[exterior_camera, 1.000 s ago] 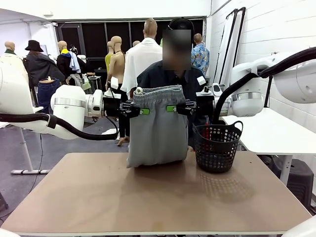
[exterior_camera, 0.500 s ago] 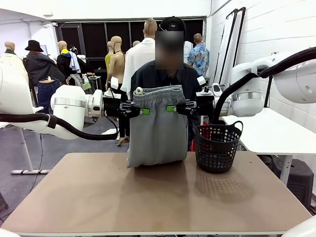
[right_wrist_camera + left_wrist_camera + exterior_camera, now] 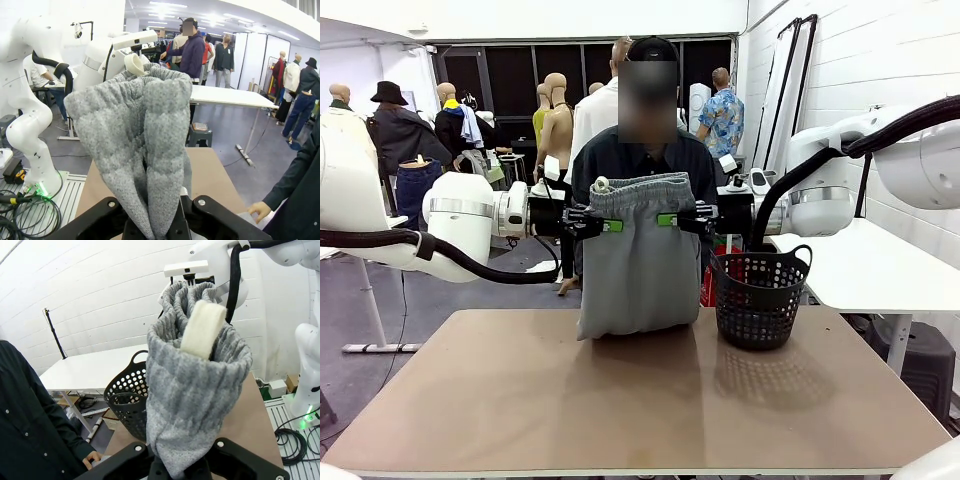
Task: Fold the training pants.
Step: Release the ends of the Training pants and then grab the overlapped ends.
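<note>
Two white robot arms hold one garment aloft between them, above the far part of the tan rectangular table (image 3: 620,400).

The light grey soft jersey training pants (image 3: 638,270) hang upright in the air in front of the person in the dark shirt. The gathered waistband is uppermost. The lower end reaches down to the table top near its far edge. Whether it rests there with any weight cannot be told.

The black mesh plastic basket (image 3: 760,300) stands on the table just beside the pants, on the robot's right, apart from the cloth.

The left gripper (image 3: 605,224) is clamped on the waistband's left edge and the right gripper (image 3: 672,219) on its right edge. In each wrist view the fabric rises bunched from between fully closed fingers. The two grippers stand level with each other.

The white drawstring end (image 3: 601,184) sticks up at the left corner of the waistband.

Status, as a judgement: the task is at an early to middle stage. The garment is picked up and spread by the waist. No finished fold lies on the table. Remaining steps appear to be these: lower the pants flat, bring one part over the other, release both grips.
</note>
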Action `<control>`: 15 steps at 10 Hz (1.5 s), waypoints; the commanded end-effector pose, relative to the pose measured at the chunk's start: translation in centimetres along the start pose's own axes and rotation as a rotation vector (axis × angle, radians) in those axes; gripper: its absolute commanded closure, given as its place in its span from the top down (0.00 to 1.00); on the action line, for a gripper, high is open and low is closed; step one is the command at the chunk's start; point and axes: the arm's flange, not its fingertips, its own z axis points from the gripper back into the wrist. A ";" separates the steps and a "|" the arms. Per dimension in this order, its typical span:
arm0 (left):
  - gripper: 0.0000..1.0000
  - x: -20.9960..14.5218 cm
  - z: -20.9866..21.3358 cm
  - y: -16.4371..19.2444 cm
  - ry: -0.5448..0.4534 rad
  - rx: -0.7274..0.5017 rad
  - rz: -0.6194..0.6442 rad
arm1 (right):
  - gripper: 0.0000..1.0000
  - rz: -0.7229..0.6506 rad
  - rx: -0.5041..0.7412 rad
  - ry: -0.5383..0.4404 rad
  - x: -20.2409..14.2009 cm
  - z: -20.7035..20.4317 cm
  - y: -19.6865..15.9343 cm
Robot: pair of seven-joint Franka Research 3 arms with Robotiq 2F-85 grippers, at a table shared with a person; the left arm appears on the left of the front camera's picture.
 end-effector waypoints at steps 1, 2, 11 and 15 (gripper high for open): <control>0.00 0.2 -0.1 -0.3 -0.013 0.005 0.004 | 0.00 0.005 0.013 -0.010 0.1 0.1 0.2; 0.00 0.2 -0.1 -0.3 -0.013 0.005 0.004 | 0.00 0.005 0.013 -0.010 0.1 0.1 0.2; 0.00 0.2 -0.1 -0.3 -0.013 0.005 0.004 | 0.00 0.005 0.013 -0.010 0.1 0.1 0.2; 0.00 0.2 -0.1 -0.3 -0.013 0.005 0.004 | 0.00 0.005 0.013 -0.010 0.1 0.1 0.2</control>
